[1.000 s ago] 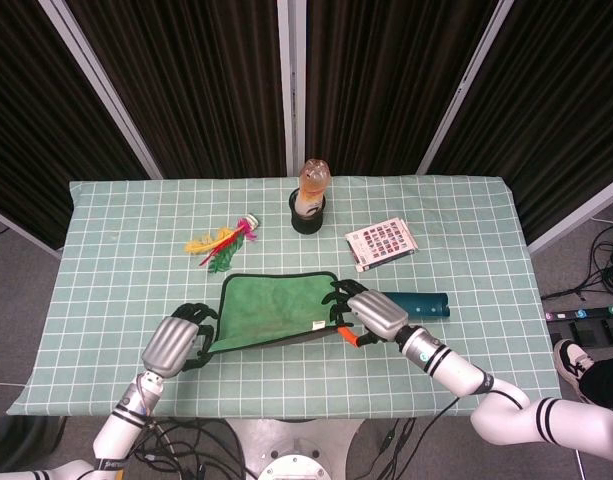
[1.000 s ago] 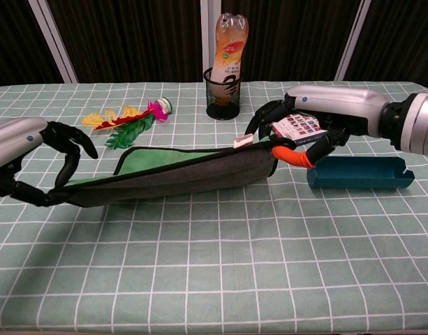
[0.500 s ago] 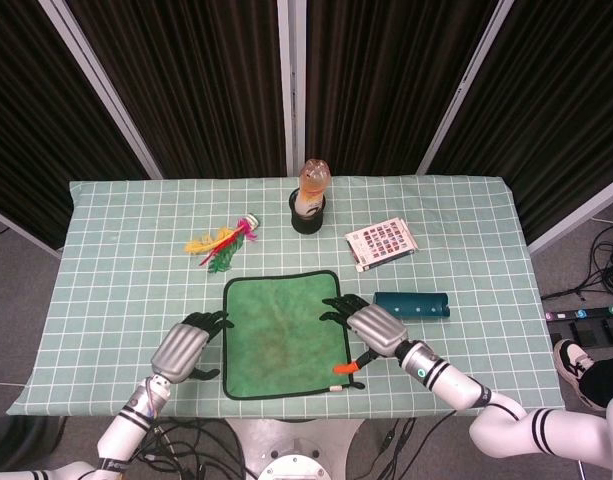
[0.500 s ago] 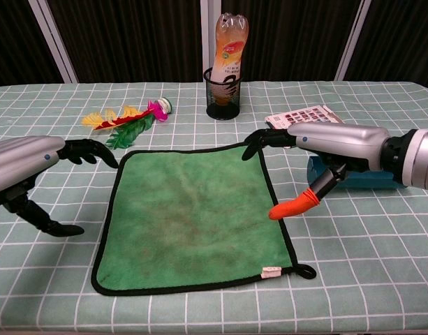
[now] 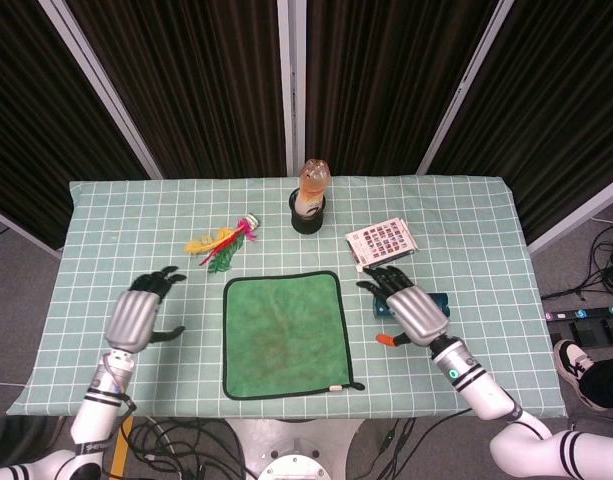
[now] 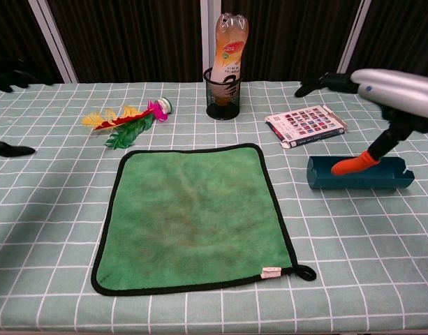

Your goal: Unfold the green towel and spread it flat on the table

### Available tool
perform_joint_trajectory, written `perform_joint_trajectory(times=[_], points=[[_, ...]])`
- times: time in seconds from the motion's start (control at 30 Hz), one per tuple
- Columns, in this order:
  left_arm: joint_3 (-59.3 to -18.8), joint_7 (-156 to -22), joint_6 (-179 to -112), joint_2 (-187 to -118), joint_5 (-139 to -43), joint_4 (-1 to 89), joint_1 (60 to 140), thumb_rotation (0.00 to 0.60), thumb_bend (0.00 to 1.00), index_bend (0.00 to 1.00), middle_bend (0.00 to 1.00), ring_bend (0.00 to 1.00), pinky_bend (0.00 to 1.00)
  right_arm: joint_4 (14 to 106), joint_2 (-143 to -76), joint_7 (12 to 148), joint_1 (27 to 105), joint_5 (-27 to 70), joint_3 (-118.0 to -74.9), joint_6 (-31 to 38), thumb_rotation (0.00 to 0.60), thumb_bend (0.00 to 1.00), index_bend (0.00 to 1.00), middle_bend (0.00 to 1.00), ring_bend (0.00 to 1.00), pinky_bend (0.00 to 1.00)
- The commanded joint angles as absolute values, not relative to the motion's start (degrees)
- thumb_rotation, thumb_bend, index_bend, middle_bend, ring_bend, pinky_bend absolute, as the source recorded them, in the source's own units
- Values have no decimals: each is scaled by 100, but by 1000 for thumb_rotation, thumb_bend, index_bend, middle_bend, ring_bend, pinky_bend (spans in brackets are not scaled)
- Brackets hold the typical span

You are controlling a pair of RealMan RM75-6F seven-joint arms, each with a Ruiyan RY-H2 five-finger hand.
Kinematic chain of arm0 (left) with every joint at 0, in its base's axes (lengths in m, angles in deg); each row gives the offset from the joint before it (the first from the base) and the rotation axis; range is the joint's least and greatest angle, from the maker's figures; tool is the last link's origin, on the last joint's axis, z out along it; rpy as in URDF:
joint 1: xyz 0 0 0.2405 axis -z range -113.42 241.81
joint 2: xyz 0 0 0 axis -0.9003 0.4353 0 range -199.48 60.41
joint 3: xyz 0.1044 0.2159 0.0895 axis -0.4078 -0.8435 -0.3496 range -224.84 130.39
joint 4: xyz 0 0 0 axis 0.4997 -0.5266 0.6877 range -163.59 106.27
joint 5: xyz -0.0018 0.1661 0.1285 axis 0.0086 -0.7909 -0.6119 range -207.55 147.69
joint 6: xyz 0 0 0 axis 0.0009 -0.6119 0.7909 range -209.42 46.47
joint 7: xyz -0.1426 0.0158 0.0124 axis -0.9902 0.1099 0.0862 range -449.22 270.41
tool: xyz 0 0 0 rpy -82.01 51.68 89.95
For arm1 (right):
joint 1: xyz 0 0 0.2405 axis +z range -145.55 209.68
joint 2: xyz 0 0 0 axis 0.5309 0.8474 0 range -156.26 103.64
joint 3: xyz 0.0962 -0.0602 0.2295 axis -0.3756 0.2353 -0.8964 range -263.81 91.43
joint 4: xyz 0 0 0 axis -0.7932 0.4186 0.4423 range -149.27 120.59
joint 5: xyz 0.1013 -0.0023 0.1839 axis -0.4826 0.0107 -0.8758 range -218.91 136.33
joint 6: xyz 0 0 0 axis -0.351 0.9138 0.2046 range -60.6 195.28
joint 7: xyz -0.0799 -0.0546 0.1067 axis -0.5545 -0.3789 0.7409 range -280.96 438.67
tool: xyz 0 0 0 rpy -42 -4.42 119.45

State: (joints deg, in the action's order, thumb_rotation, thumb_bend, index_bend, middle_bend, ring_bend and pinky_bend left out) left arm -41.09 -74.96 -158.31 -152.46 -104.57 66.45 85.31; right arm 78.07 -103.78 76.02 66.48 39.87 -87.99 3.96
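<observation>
Covering the table (image 5: 466,215) is a checked cloth, and the green towel (image 5: 283,334) lies open and flat near its front edge. The left hand (image 5: 138,318) and right hand (image 5: 414,312) hover either side, fingers spread, holding nothing. Judging by this, only checking corners and pressing out slight wrinkles remains.

Matt, fuzzy cloth green towel (image 6: 193,213); seemingly plastic glossy bottle (image 6: 230,45).

head view high, looking down, chest view low, near, both sharing towel (image 5: 283,335)
</observation>
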Motion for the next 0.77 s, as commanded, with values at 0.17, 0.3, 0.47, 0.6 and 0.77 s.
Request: perform_joint_trajectory(times=[0.17,0.3,0.47,0.6,0.77], points=[[-3925,-7721,-16285,-14785,-10114,6170,8081,600,86,284,257,219,223,8076,-9705,7432,5755,3735,-8887,-711,600,80,149,55,0,0],[-4005,-7851,-16558,-14533,-10092,6203,7760,600,86,284,257,219,219,8054,-9395,7702,5281,3816,-8772,-1200,600,81,148,56,0,0],[-4198,-7836,-16932,-14354,-10238,6352,7395,600,86,284,257,219,215,7955,-9105,8169,4751,3922,-8605,-1646,600,80,149,55,0,0],[-4411,-7657,-17164,-14263,-10445,6361,7154,600,86,284,257,219,211,7771,-8902,8660,4368,4152,-8433,-1943,600,80,148,55,0,0],[-4603,-7591,-17304,-14119,-10623,6541,6925,600,86,284,257,219,209,7400,-8857,9109,4072,4356,-8326,-2137,600,83,149,56,0,0]])
